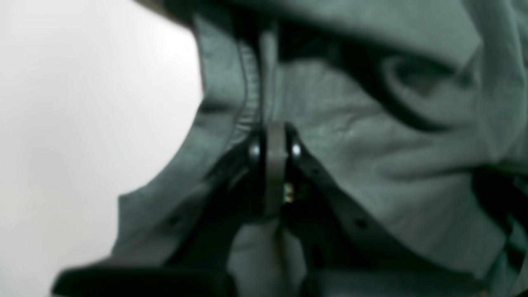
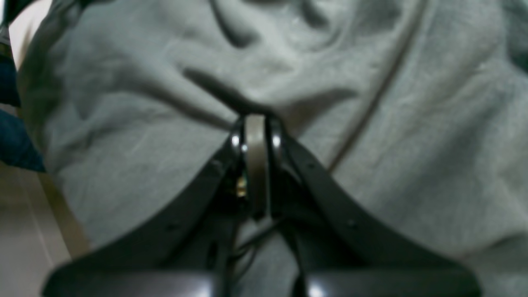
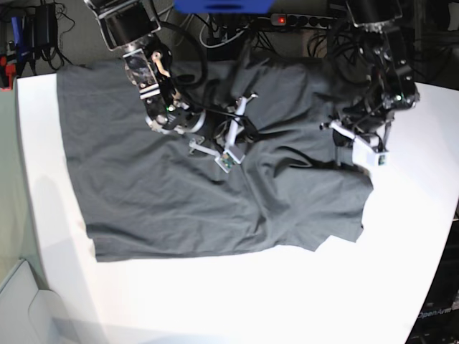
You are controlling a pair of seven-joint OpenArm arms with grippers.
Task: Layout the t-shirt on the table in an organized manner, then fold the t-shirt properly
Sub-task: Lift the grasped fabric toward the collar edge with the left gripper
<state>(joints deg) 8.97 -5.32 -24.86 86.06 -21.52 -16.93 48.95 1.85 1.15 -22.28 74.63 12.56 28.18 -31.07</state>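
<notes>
The dark grey t-shirt (image 3: 179, 193) lies spread but wrinkled across the far half of the white table (image 3: 251, 301). My right gripper (image 3: 246, 133) is down on the shirt's middle, where the right wrist view shows it (image 2: 255, 123) shut on a puckered fold of the t-shirt (image 2: 123, 123). My left gripper (image 3: 341, 132) is at the shirt's right edge. In the left wrist view it (image 1: 274, 138) is shut on a fold of the t-shirt (image 1: 371, 144) beside a stitched seam, with bare table (image 1: 62, 123) to the left.
Cables and a power strip (image 3: 301, 20) run behind the table's far edge, next to a blue object (image 3: 222, 6). The shirt's far edge reaches the table's back edge. The left arm stands close to the table's right edge (image 3: 441, 93).
</notes>
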